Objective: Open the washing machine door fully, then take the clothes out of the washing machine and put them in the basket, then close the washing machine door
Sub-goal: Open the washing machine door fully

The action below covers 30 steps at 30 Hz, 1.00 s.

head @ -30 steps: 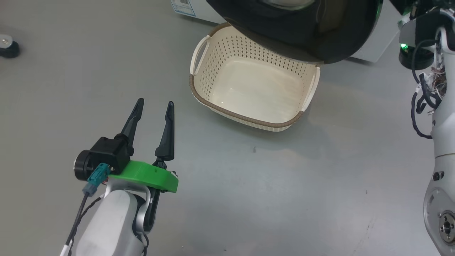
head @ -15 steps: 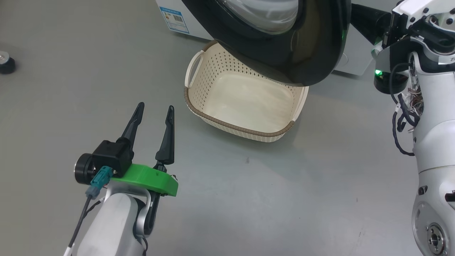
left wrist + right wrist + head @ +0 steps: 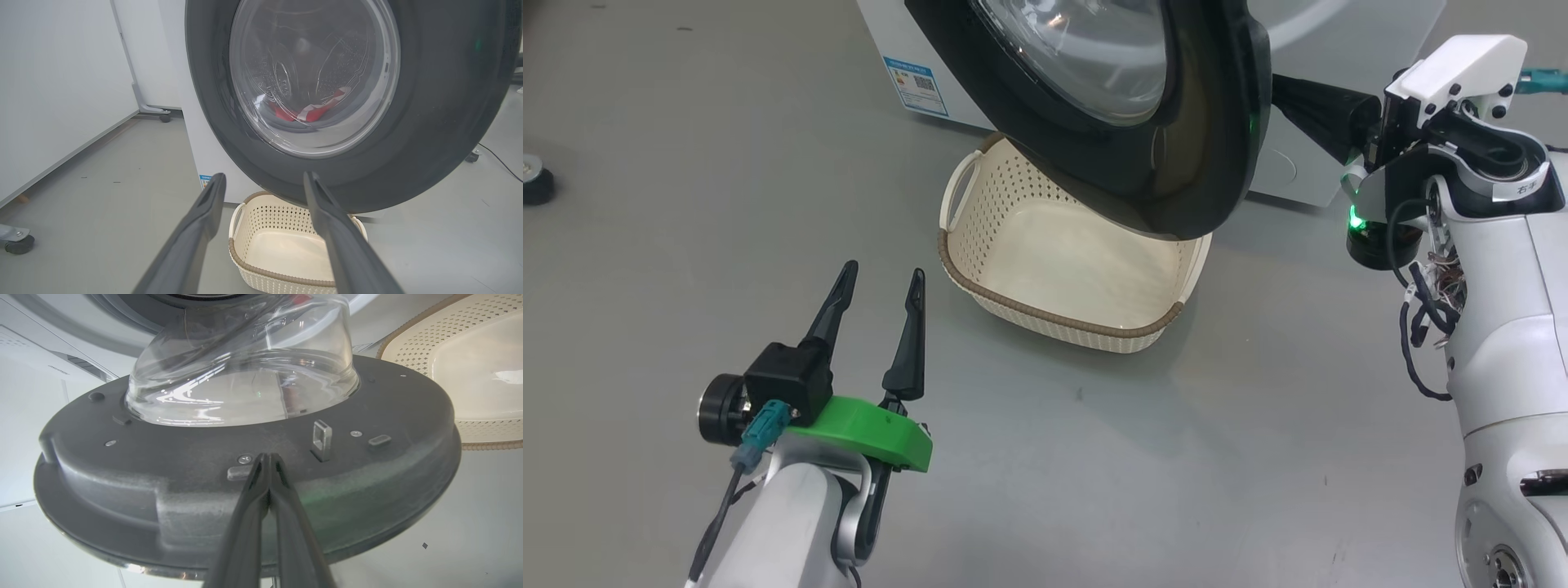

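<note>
The washing machine door (image 3: pixel 1201 155) hangs partly open over the far side of the basket (image 3: pixel 1045 314), its glass bowl (image 3: pixel 245 375) bulging toward the white washing machine (image 3: pixel 1339 155). My right gripper (image 3: pixel 267 456) is shut, its tips pressed on the door's grey inner face (image 3: pixel 184 465); its dark fingers (image 3: pixel 1319 110) reach in behind the rim. Red clothes (image 3: pixel 314 112) with white trim lie in the drum, seen through the glass. My left gripper (image 3: pixel 882 273) is open and holds nothing, over the floor left of the cream basket (image 3: pixel 286 245).
A blue label (image 3: pixel 916 84) marks the machine's lower front corner. A black caster (image 3: pixel 531 175) sits at the far left, and a white panel (image 3: pixel 61 81) on wheels stands left of the machine. A cable (image 3: pixel 502 163) runs on the floor at right.
The head view has tipped up, bringing more of the door, the machine and my right arm into it. The door's lower edge now reaches further over the basket. My left gripper stays open.
</note>
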Available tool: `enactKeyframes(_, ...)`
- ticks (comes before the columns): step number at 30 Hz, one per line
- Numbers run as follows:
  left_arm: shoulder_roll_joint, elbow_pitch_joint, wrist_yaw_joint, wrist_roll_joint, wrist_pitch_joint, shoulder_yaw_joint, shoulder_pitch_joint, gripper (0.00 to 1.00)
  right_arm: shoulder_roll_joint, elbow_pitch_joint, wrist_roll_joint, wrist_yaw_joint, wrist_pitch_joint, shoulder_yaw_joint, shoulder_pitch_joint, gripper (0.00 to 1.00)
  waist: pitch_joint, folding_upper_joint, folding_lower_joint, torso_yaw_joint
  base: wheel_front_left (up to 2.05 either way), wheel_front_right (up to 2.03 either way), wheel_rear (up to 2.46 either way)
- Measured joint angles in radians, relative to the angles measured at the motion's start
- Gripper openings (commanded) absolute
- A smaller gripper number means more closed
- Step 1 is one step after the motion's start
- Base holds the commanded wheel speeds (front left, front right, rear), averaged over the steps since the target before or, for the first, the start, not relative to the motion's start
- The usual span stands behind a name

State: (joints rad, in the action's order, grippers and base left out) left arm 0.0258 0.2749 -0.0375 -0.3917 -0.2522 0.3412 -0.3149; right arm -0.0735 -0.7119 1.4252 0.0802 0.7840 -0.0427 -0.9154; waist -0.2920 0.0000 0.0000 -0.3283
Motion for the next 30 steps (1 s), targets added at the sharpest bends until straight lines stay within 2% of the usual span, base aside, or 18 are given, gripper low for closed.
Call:
enactKeyframes(6, 0.0, 0.006, 0.003, 0.008, 0.0, 0.005, 0.015, 1.0, 0.001, -0.002, 0.03, 0.0, 0.008, 0.018, 0.024, 0.0, 0.022, 0.0, 0.0, 0.004, 0.0, 0.0, 0.0)
enactKeyframes(15, 0.001, 0.007, 0.007, 0.014, 0.0, 0.013, 0.026, 1.0, 0.001, -0.001, 0.153, 0.0, 0.029, 0.103, 0.06, 0.0, 0.036, 0.0, 0.0, 0.0, 0.0, 0.0, 0.0)
enactKeyframes(30, 0.001, 0.006, 0.009, 0.014, 0.0, 0.016, 0.028, 1.0, -0.001, 0.065, 0.334, 0.011, 0.036, 0.307, 0.099, 0.0, 0.035, 0.0, 0.0, -0.015, 0.0, 0.0, 0.0)
